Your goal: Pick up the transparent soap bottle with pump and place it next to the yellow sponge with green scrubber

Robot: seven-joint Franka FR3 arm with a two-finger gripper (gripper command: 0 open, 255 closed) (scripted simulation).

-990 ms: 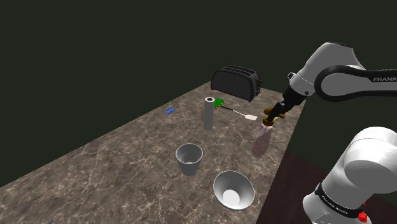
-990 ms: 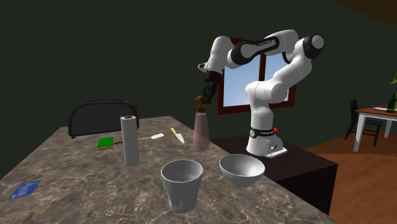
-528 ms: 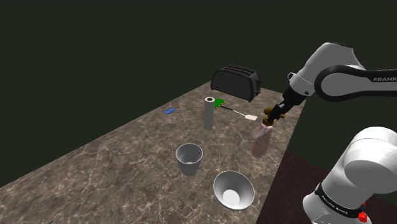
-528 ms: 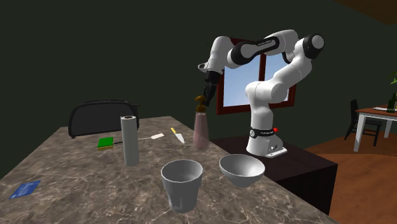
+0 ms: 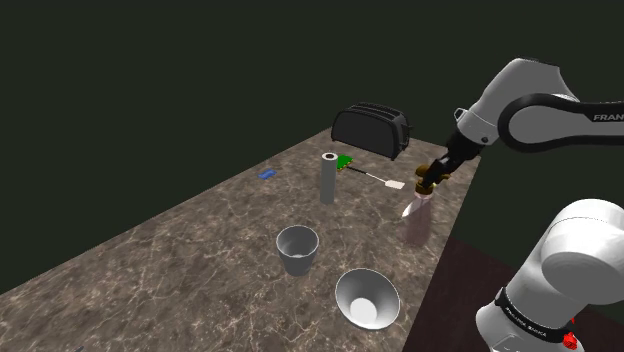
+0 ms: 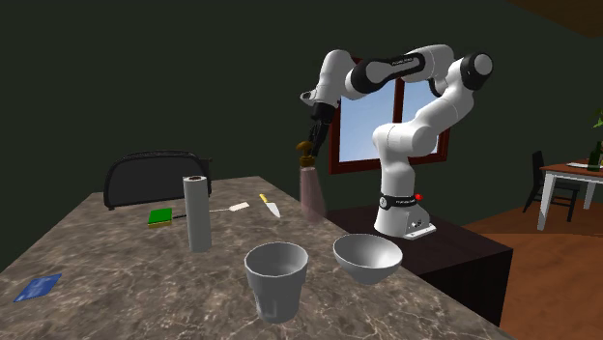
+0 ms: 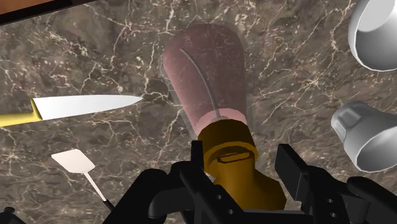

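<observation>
The soap bottle (image 5: 415, 222) has a see-through pinkish body and a gold-brown pump. It hangs upright just above the marble table (image 5: 180, 250), near the edge by the stand. My gripper (image 5: 430, 180) is shut on the pump from above, as the second exterior view confirms for the gripper (image 6: 307, 147) and bottle (image 6: 312, 193). In the wrist view the black fingers (image 7: 197, 156) flank the pump of the bottle (image 7: 207, 70). The sponge (image 5: 345, 161), green on top, lies flat in front of the toaster, well beyond the bottle; it is the sponge (image 6: 159, 216).
A grey upright roll (image 5: 327, 178) stands near the sponge. A knife (image 7: 76, 107) and a white spatula (image 5: 380, 180) lie between bottle and sponge. A grey cup (image 5: 297, 250) and white bowl (image 5: 367, 298) stand nearer. Black toaster (image 5: 371, 130) at the far end; a blue item (image 5: 267, 173) lies left of the roll.
My fingers closed on the pump a second ago. Since then the gripper has risen slightly, lifting the bottle off the table.
</observation>
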